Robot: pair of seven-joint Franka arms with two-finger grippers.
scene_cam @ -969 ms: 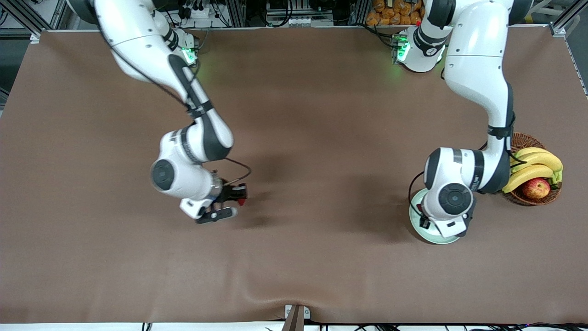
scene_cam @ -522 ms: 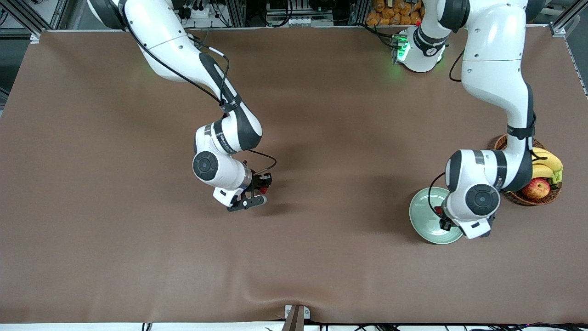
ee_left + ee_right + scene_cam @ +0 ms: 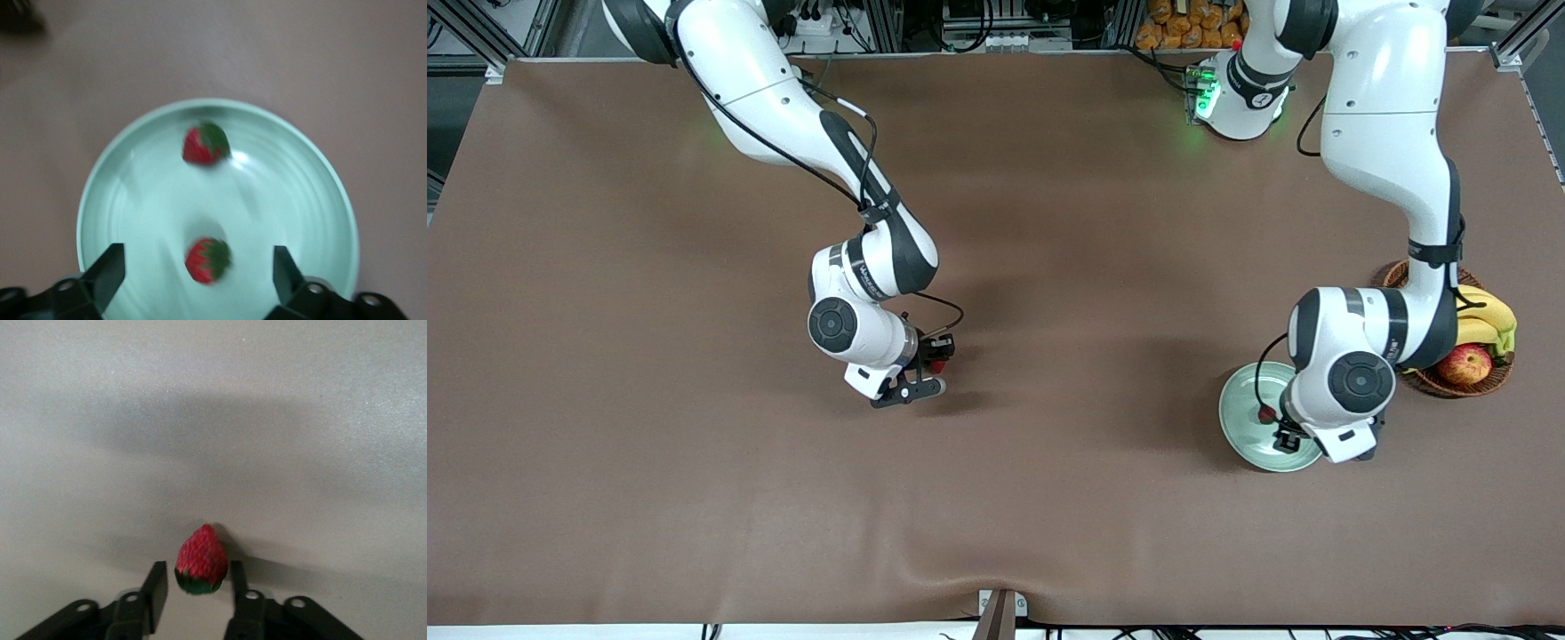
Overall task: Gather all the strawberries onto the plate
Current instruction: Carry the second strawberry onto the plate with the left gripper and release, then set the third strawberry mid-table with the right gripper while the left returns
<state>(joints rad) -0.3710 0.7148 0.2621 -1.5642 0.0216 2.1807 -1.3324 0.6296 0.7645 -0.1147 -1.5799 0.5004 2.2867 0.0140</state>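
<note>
Strawberries are split between the two ends: one strawberry point(image 3: 938, 363) sits at the right gripper point(image 3: 925, 372) over the bare brown table point(image 3: 1049, 222), about midway along it. In the right wrist view this strawberry point(image 3: 201, 568) stands tip outward between the dark fingers point(image 3: 155, 590). The jaws are narrow, with a slim gap showing on one side of the fruit, so they look slightly parted rather than pinched on it. A second ago this arm was farther toward its own end of the table. Half a second ago it was almost where it is now.

Toward the left arm's end lies the mint-green plate point(image 3: 1240, 418), with the left gripper point(image 3: 1285, 437) above its rim on the basket side. The left wrist view shows those jaws spread wide over the plate point(image 3: 300, 200). Two berries lie on the plate: one berry point(image 3: 205, 143) near its rim and the other berry point(image 3: 208, 260) between the spread fingers point(image 3: 110, 273). Half a second ago a red fruit showed at the gripper itself, and now a red spot point(image 3: 1264, 413) shows on the plate beside it. A second ago the arm covered most of the plate.

Just beside the plate, farther from the front camera, the wicker basket point(image 3: 1440, 382) holds bananas point(image 3: 1480, 311) and an apple point(image 3: 1465, 363).
</note>
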